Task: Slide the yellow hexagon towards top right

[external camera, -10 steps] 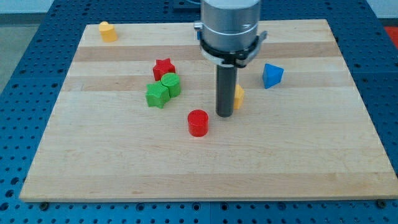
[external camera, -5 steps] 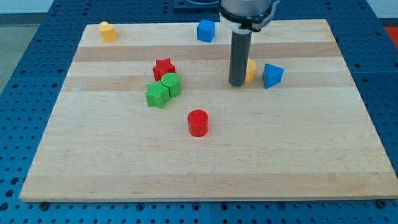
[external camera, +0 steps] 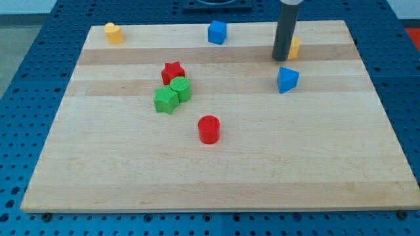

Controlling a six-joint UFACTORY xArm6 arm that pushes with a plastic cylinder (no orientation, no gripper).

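Camera view
Board [external camera: 216, 177]: pale wooden top on a blue perforated bench [external camera: 26, 78].
Rod [external camera: 285, 29]: dark, upright, entering from the view's top at the far right of the board.
My tip [external camera: 282, 59]: down at the board surface, touching or just beside the left side of the yellow hexagon.
Hold: no jaws on this arm, so nothing is clasped; the rod only bears sideways on the block.
Yellow hexagon [external camera: 294, 48]: far right part of the board, near the far edge, half hidden behind the rod; only its right portion shows.
Blue wedge [external camera: 287, 79]: nearer than the hexagon and just right of the tip, apart from both; exact shape hard to tell, angular with a pointed side.
Blue cube [external camera: 217, 32]: far edge, left of the rod, well apart.
Yellow block [external camera: 114, 33]: far left corner, rounded top, shape unclear.
Red star [external camera: 173, 71]: left of centre.
Green cylinder [external camera: 179, 88]: just near of the red star, touching it.
Green star [external camera: 166, 100]: touching the green cylinder on its near left.
Red cylinder [external camera: 209, 129]: alone at mid-board, nearer than the green pair.
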